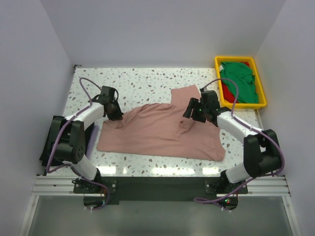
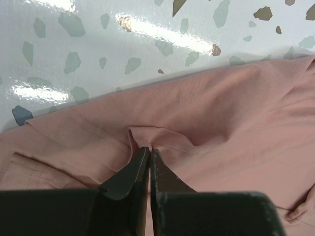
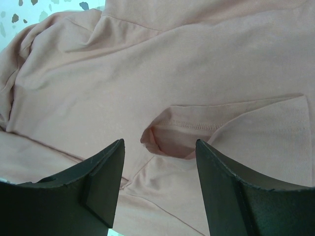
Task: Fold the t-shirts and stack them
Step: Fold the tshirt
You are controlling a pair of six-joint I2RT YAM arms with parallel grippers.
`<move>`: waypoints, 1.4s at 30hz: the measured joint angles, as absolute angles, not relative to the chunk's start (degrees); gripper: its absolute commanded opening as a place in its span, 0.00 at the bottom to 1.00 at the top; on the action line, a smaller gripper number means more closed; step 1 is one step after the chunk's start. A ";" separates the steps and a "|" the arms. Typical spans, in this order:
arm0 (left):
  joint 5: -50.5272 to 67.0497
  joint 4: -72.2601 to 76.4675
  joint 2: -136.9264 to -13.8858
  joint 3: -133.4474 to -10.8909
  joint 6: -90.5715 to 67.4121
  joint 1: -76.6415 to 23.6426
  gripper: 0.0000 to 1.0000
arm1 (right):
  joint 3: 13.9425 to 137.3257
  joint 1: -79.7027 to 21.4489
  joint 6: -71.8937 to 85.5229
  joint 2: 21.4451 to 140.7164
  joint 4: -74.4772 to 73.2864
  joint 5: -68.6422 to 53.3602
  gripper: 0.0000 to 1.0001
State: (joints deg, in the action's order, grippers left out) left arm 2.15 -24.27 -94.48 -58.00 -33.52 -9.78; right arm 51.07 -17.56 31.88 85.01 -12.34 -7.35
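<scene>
Dusty pink soft cloth t-shirt (image 1: 162, 132) is lying spread, somewhat rumpled, across the middle of the white speckled terrazzo worktop (image 1: 147, 83), one part sticking up toward the far side. Left pincer (image 1: 116, 114) is pressing down at the shirt's left upper edge; in the left wrist view its black fingers (image 2: 133, 169) are standing almost together at the tips (image 2: 149, 149), with a small ridge of pink cloth puckering up between them, so it is reading as a narrow pinch on the fabric, probably to lift that edge for a fold. Right pincer (image 1: 197, 112) is hovering over the shirt's right upper part, jaws spread wide (image 3: 160, 142) and gripping nothing; it is aiming at a hemmed sleeve opening (image 3: 197, 125) just below, likely lining up for a matching grasp on that side. Yellow plastic tray (image 1: 244, 105) is sitting at the far right corner, well apart from the pink shirt, holding a crumpled green cloth t-shirt (image 1: 241, 78) over a red cloth t-shirt (image 1: 225, 91), apparently waiting their turn. No folded stack is showing anywhere yet. No brand, label, print or readable writing is showing on the cloth, the tray or the arms in any view.
</scene>
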 measured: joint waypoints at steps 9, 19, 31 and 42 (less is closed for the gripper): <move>4.08 -24.36 -90.48 -55.16 -33.41 -9.78 0.00 | 51.07 -17.56 31.88 85.01 -12.29 -7.75 0.63; 8.03 -22.61 -80.36 -49.69 -33.36 -9.80 0.00 | 51.07 -17.56 31.90 85.14 -11.92 -8.58 0.63; 12.03 -21.82 -78.04 -40.56 -33.85 -10.59 0.39 | 51.07 -17.56 31.90 86.70 -11.51 -8.64 0.62; 7.88 -21.54 -75.05 -42.35 -36.77 -10.59 0.33 | 51.07 -17.56 31.90 86.74 -11.51 -8.64 0.62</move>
